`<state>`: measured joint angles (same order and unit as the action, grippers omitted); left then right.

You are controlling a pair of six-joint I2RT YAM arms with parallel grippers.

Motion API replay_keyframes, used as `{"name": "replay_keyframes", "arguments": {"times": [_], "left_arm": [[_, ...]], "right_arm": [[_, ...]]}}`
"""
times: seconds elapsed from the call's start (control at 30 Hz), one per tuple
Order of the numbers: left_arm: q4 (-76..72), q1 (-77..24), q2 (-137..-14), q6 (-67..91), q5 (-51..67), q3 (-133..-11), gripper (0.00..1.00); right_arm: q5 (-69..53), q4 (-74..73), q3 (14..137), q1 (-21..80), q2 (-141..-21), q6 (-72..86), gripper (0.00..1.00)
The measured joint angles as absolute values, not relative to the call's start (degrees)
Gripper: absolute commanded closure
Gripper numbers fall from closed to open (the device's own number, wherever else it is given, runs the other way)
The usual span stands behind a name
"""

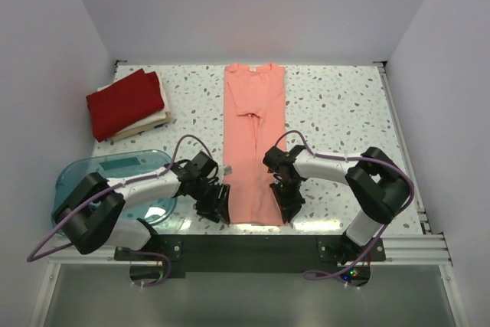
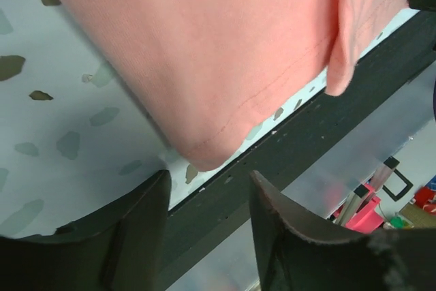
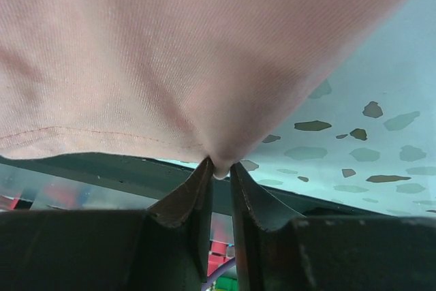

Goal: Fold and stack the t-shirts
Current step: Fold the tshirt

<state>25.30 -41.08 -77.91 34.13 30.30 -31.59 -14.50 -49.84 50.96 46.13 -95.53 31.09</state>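
A salmon-pink t-shirt lies folded into a long strip down the middle of the table, collar at the far end. My right gripper is slightly open at its near right hem corner. My left gripper is open beside the near left hem corner, not holding it. A deep red t-shirt lies folded at the far left on top of a cream-white folded t-shirt.
A translucent blue plastic tub sits at the near left, under my left arm. The black front rail runs along the table's near edge just past both grippers. White walls close in the table's sides and back.
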Motion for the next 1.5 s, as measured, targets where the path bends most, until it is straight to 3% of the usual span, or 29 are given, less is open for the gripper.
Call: {"name": "replay_keyframes", "arguments": {"times": [0.47, 0.77, 1.27, 1.5], "left_arm": [[24.4, -41.3, -82.5, 35.6, 29.9, -31.6, 1.0], [24.8, -42.4, -81.4, 36.9, 27.9, -31.6, 1.0], [24.4, -42.9, -80.1, 36.9, 27.5, -31.1, 1.0], [24.4, -43.2, -79.8, 36.9, 27.2, -31.0, 1.0]], "right_arm": [[-14.4, -50.1, 50.1, 46.1, -95.2, 31.9, 0.91], [-12.4, -52.0, 48.6, 46.1, -93.4, 34.0, 0.84], [-11.5, -55.7, 48.1, 45.6, -87.4, 35.3, 0.56], [-12.8, -53.6, 50.5, 45.6, -90.1, 34.2, 0.57]]}}
